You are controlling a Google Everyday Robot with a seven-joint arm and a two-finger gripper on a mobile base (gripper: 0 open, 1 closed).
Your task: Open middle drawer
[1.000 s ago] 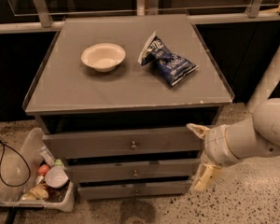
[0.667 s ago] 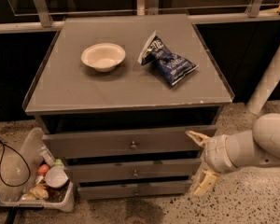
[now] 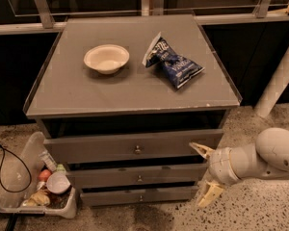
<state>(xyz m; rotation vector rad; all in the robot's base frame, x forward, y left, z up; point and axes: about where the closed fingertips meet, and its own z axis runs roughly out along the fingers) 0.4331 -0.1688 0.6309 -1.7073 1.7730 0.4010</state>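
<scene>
The grey cabinet has three drawer fronts stacked under its top. The middle drawer point(image 3: 135, 176) is a grey flat front with a small round metal knob point(image 3: 139, 178); it sits between the taller top drawer point(image 3: 130, 147) and the narrow bottom drawer point(image 3: 137, 195). My gripper point(image 3: 204, 172) is open at the right end of the drawer fronts. Its upper finger is level with the top drawer's right corner and its lower finger is near the bottom drawer's right end. It holds nothing and is well to the right of the knob.
A white bowl point(image 3: 106, 58) and a blue chip bag point(image 3: 174, 63) lie on the cabinet top point(image 3: 77, 95). A clear bin of small items point(image 3: 38, 189) stands on the floor at the left, with a black cable point(image 3: 9, 162) beside it. A white pole point(image 3: 279, 76) leans at the right.
My arm and gripper have moved lower along the cabinet's right side. The drawers have not moved.
</scene>
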